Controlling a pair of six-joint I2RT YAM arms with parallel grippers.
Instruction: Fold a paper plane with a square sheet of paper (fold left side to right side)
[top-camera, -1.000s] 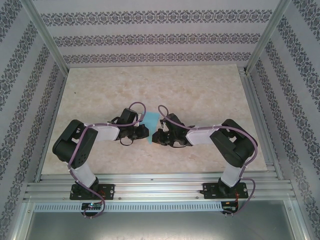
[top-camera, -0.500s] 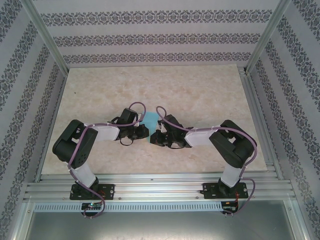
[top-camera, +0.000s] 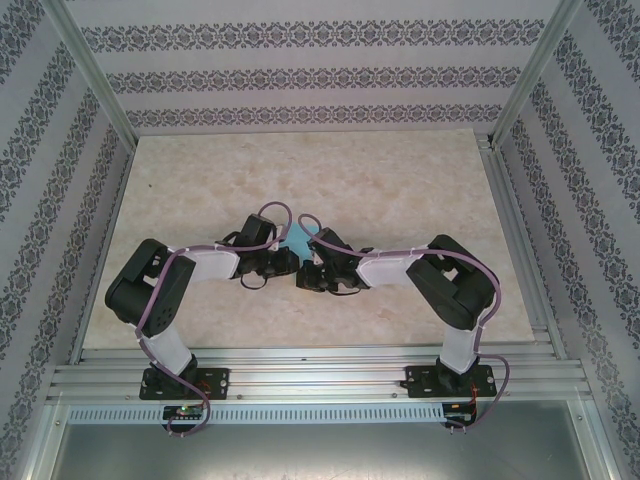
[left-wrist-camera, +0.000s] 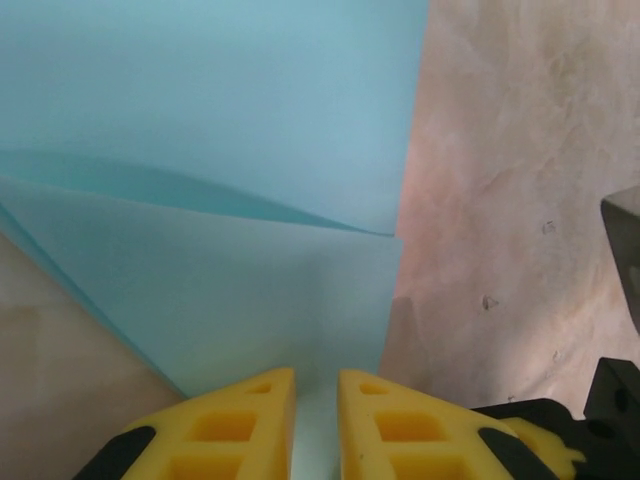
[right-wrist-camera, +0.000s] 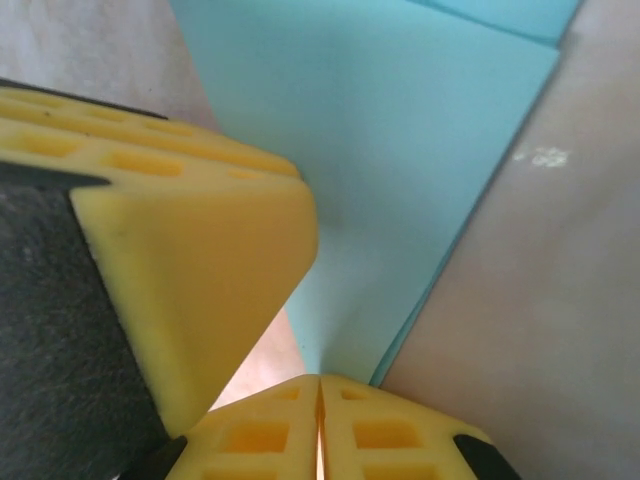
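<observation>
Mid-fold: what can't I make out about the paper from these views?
Top view: the square sheet of paper is mostly covered by the left gripper and right gripper; folds unreadable.
Left wrist view: the frame cuts off the sheet's top and left edges; whether the jaws pinch it is unclear.
Right wrist view: a close yellow finger hides the sheet's lower left part.

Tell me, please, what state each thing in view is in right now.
paper: folded over in layers, the upper layer bowed up and not pressed flat.
left hand: fingers nearly together with a narrow gap, and the paper runs into it. Whether it grips is unclear.
right hand: shut, holding nothing, with the paper's edge at the fingertips.
</observation>
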